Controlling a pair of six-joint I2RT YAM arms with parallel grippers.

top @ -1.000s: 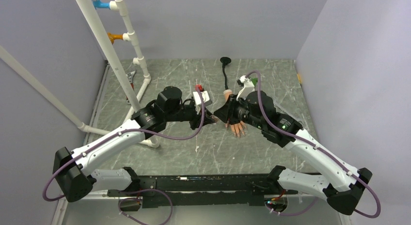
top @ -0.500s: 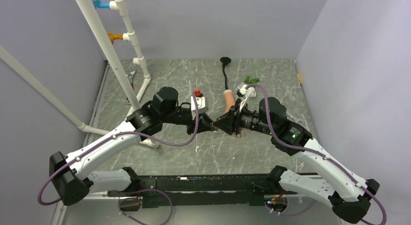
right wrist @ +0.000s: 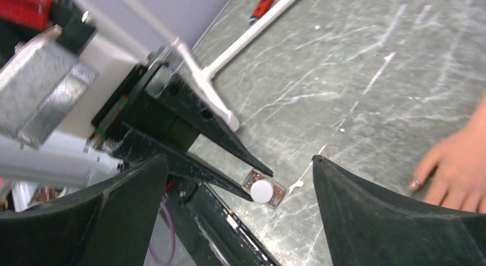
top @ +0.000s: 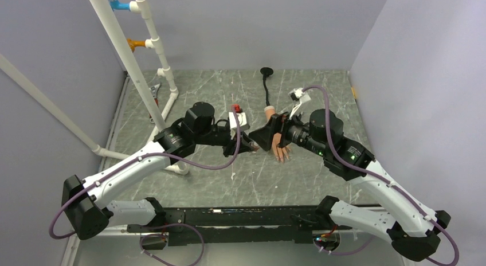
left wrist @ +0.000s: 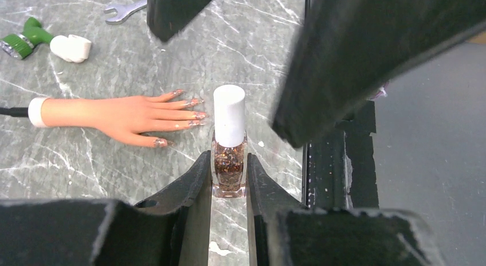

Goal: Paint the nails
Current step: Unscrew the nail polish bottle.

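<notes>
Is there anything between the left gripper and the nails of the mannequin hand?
No. The left gripper is shut on a capped nail polish bottle. In the left wrist view this bottle sits between its fingers, and the nails of the mannequin hand lie to the left of the white cap.

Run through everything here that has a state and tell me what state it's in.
Nail polish bottle, white cap on, clamped.
Left gripper, shut on the bottle.
Right gripper, open, holding nothing.
Mannequin hand, lying flat on the table, untouched.
Nails, tips look glittery, apparently already painted.
</notes>
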